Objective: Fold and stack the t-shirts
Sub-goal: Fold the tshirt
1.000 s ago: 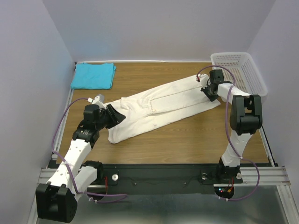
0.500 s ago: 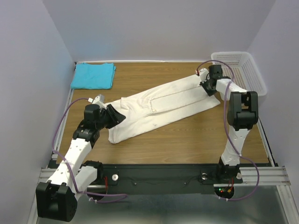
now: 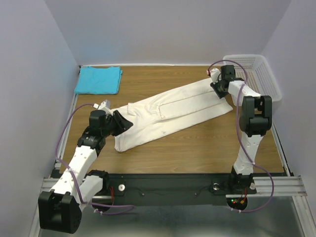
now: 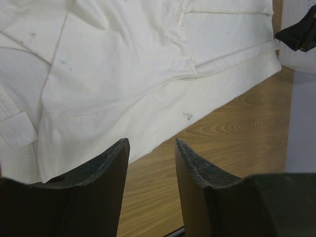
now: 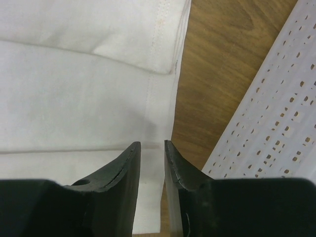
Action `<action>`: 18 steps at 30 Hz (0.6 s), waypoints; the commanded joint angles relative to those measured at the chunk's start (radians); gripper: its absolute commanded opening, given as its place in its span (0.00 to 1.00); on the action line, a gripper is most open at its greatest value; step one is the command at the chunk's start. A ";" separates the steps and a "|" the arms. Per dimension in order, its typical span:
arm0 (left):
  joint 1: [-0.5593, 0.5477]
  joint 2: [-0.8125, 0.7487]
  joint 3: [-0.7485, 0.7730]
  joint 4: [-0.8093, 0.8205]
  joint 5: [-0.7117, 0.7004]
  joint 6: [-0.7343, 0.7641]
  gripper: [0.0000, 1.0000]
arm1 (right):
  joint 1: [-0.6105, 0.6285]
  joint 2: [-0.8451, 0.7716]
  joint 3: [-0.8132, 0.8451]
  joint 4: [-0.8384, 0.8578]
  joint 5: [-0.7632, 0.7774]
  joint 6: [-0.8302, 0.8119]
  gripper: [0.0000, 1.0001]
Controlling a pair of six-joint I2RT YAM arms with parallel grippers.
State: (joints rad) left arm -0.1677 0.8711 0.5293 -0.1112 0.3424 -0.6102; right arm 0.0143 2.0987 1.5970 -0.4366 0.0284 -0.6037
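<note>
Right gripper (image 5: 152, 147) moved toward twelve o'clock, fingers narrowly parted, apparently closing on cream t-shirt's (image 3: 168, 116) straightened hem; left gripper (image 4: 151, 147) spread, empty.

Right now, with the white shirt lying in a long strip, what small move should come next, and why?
Probably the right tool should lower and pinch the hem of the white shirt: its jaws stand open over that edge, and the strip awaits folding across.

The left arm (image 3: 81, 158) leans low along the left edge of the table (image 3: 197, 143), with the left gripper (image 4: 150, 145) aimed right and its jaws parted. The right arm (image 3: 252, 123) stands elbow-high and reaches to the far right corner. The right gripper (image 5: 152, 145) has its jaws narrowly apart.
</note>
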 commanded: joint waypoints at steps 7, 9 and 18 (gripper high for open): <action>0.005 -0.015 -0.023 0.042 0.027 0.015 0.52 | -0.002 -0.163 -0.015 -0.229 -0.139 -0.145 0.24; 0.007 -0.011 -0.020 0.042 0.032 0.015 0.52 | -0.004 -0.180 -0.084 -0.231 -0.108 -0.172 0.21; 0.007 -0.015 -0.020 0.041 0.032 0.015 0.52 | -0.004 -0.135 -0.137 -0.226 -0.039 -0.157 0.11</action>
State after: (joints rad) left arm -0.1677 0.8768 0.5293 -0.1047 0.3599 -0.6094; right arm 0.0143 1.9415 1.4509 -0.6586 -0.0452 -0.7635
